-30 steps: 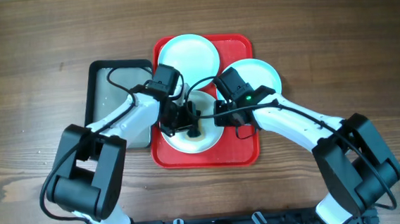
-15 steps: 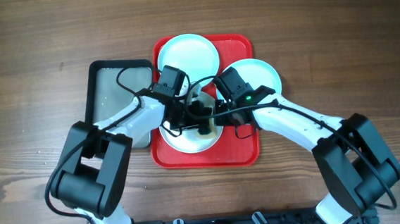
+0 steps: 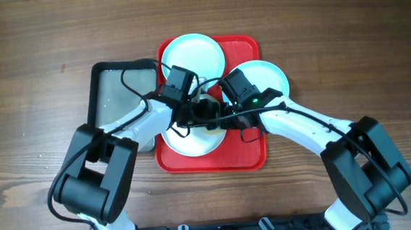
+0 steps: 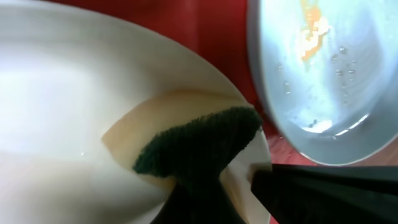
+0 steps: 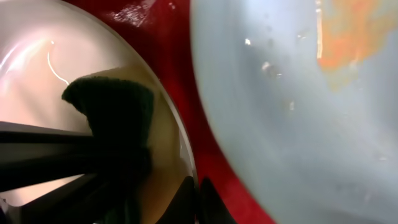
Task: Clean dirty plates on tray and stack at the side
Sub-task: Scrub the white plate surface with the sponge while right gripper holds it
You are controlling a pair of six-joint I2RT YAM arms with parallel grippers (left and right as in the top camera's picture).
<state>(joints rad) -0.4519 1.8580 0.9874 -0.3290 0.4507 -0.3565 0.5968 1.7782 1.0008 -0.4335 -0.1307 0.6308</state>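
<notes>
Three plates lie on the red tray (image 3: 248,152). A whiter plate (image 3: 185,142) sits at the front, a mint-blue one (image 3: 192,54) at the back, and another (image 3: 268,78) overhangs the right rim. My left gripper (image 3: 200,114) is shut on a yellow sponge with a dark green pad (image 4: 193,146), pressed onto the front plate (image 4: 62,112) near its right rim. My right gripper (image 5: 199,196) is shut on that plate's rim (image 5: 177,143). Orange-yellow smears show on the neighbouring mint-blue plate (image 4: 311,68).
A smaller black tray with a grey inside (image 3: 117,99) lies against the red tray's left edge. Bare wooden tabletop (image 3: 36,76) surrounds both trays. The two grippers meet closely over the tray's middle.
My left gripper has slid the sponge to the right and a little towards the back across the front plate. The right gripper has kept its hold on the rim.
</notes>
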